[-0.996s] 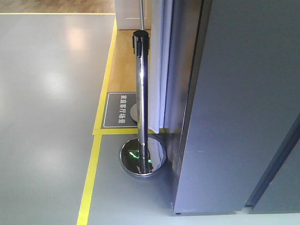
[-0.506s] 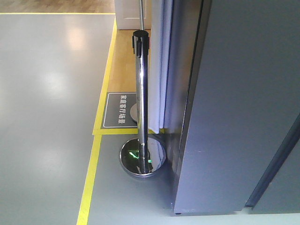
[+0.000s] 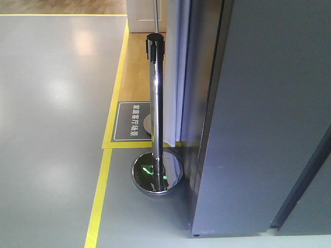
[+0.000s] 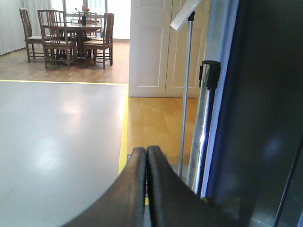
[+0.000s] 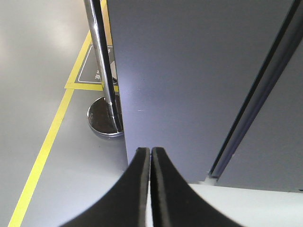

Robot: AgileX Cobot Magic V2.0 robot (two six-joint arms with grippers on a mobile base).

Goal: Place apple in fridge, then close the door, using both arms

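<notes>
Both end effectors, left [image 4: 146, 156] and right [image 5: 150, 156], are seen clenched, empty (wrist views only); fridge [image 3: 269, 113] and chrome stanchion [image 3: 155, 103] are shown in front view.

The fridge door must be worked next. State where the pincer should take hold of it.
No handle shows on the fridge door; its grey face is flat and smooth. The only purchase is probably the dark groove along its right edge. Come from the front with the right pincer, now shut, opened first, one finger hooked into the groove.
</notes>
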